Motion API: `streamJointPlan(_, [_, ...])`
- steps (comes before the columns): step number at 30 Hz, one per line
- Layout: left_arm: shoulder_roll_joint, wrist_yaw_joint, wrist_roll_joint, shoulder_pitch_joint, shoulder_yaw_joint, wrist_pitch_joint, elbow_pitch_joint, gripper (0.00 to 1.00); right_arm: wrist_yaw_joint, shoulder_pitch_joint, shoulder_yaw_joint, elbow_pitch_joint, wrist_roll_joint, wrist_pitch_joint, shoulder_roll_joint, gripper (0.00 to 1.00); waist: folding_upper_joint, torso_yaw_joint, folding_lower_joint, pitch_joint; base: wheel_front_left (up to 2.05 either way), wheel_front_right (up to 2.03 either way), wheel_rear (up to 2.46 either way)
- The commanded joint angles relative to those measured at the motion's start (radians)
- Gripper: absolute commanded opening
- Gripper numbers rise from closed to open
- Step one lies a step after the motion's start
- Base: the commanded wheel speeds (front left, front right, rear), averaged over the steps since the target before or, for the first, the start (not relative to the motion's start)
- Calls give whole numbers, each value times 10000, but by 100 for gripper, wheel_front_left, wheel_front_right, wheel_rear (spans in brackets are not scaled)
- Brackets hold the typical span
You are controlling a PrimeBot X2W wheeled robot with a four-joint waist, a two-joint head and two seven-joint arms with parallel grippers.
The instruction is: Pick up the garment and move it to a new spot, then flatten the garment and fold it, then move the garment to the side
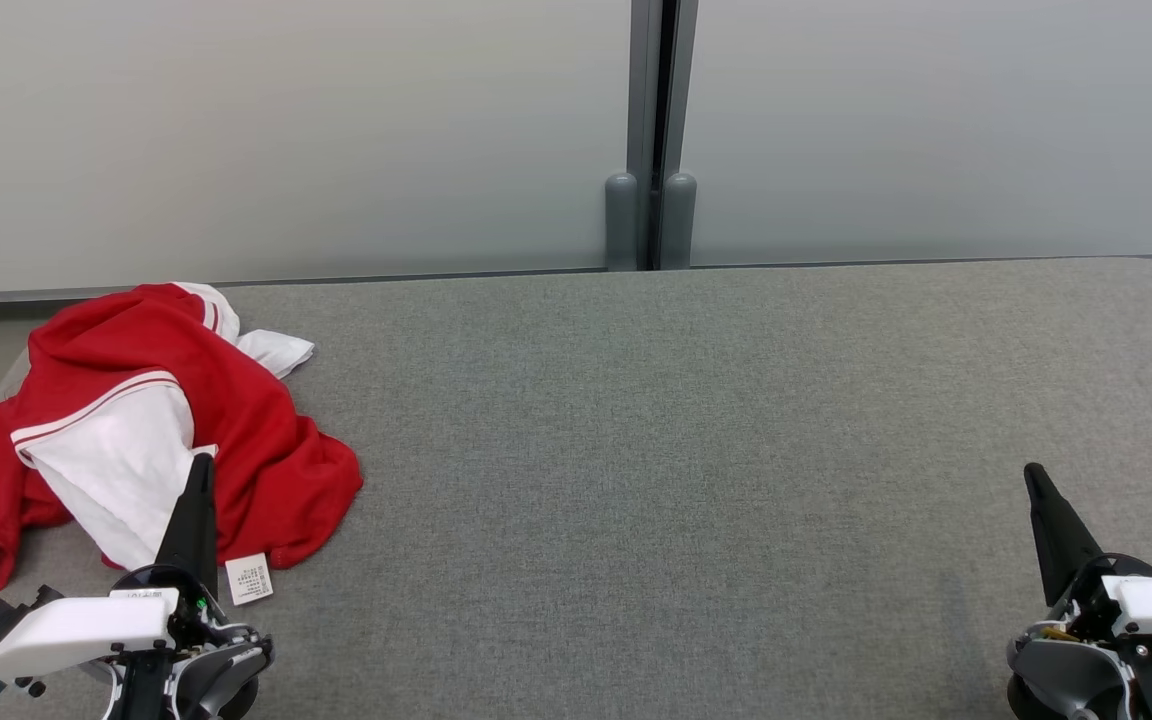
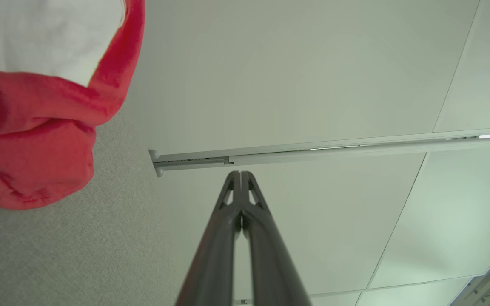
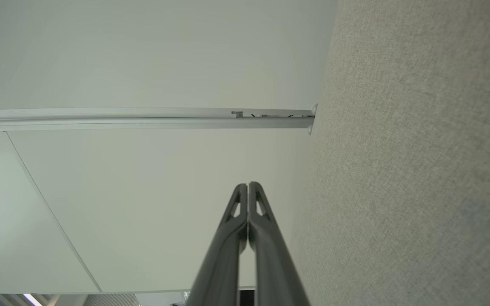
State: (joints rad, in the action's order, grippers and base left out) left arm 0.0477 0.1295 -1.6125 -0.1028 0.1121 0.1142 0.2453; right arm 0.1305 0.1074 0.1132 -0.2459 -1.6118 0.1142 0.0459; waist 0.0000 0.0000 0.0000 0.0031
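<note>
**Both claws closed and empty; garment lies crumpled at the left claw**

Left claw (image 1: 201, 468): the two dark fingers are pressed together along their length, with nothing between them. This is confirmed in its wrist view (image 2: 240, 175).

Right claw (image 1: 1034, 474): likewise fully closed and empty, fingers meeting at the tips (image 3: 248, 185).

The garment (image 1: 266, 430), red with white panels and white-striped trim, lies bunched in a heap directly ahead of the left claw and spreads to its outer side. In the head view the claw tip overlaps a white panel; contact cannot be determined. In the left wrist view the cloth (image 2: 36, 140) lies off to one side of the fingers, apart from them. A white label (image 1: 249, 579) lies at the garment's hem, just beside the left claw's base.

The right claw is well apart from the garment, over bare grey table surface (image 1: 686, 450). Beyond both claws stand pale wall panels (image 1: 336, 130), joined by a grey post (image 1: 651, 130).
</note>
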Motion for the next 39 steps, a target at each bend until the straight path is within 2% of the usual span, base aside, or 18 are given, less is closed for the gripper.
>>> streamJointPlan(1, [54,39,-10,-151,37,24,-1,0,4,43,13,22,-25,27,90,0,0,0,0,0,0,0,0])
streamJointPlan(39, [55,39,-11,-152,37,24,-1,0,4,43,13,22,-24,27,90,0,0,0,0,0,0,0,0])
